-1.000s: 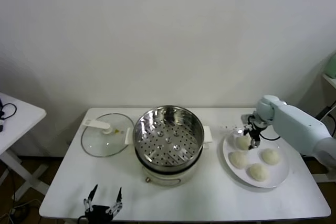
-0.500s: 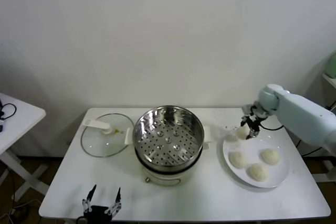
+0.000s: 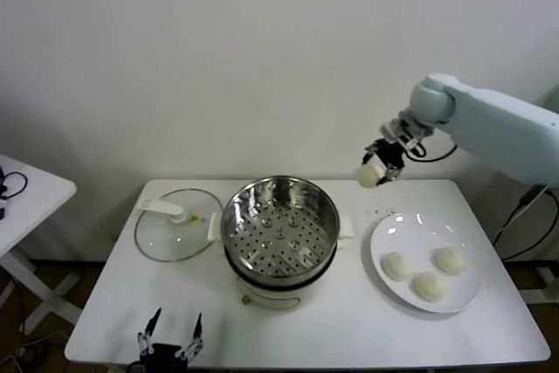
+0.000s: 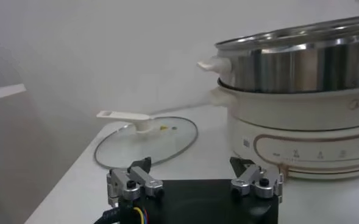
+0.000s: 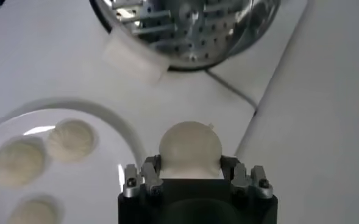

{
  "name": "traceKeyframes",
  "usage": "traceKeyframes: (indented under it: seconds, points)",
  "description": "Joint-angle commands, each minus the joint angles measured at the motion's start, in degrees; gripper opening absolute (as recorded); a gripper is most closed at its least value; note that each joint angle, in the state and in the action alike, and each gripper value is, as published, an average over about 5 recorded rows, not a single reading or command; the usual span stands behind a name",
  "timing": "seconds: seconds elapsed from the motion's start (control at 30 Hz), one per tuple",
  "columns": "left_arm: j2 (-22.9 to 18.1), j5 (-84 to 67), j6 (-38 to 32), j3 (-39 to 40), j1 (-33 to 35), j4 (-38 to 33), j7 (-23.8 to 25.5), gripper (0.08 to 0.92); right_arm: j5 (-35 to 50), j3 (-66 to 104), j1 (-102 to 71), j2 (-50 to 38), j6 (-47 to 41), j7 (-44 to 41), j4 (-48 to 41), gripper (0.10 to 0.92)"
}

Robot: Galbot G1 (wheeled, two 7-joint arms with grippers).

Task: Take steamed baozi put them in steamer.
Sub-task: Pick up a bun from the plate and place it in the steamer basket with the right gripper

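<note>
So far my right gripper (image 3: 382, 169) clamps one baozi (image 3: 369, 176) aloft between plate (image 3: 393, 229) and steamer (image 3: 279, 226), which is empty; three baozi wait. Left gripper (image 3: 171, 336) idles, jaws apart.

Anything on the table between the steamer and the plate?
Head view: only the steamer's white side handle and bare table before the plate; nothing blocks.

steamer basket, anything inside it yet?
No. In the head view the steamer shows only its bare perforated bottom. The right gripper holds one baozi in the air beside it; three more sit on the plate. The near inner wall is hidden.
</note>
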Motion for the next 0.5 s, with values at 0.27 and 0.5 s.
traceKeyframes:
  seconds: [0.27, 0.5]
  points:
    - [-0.14, 0.11, 0.02, -0.50, -0.23, -0.63, -0.09, 0.823, -7.00, -5.65, 3.16, 19.36, 18.74, 6.13, 0.57, 0.645]
    - [-0.34, 0.10, 0.07, -0.55, -0.42, -0.73, -0.08, 0.823, -15.61, -3.99, -4.87, 24.10, 23.67, 7.78, -7.48, 0.645]
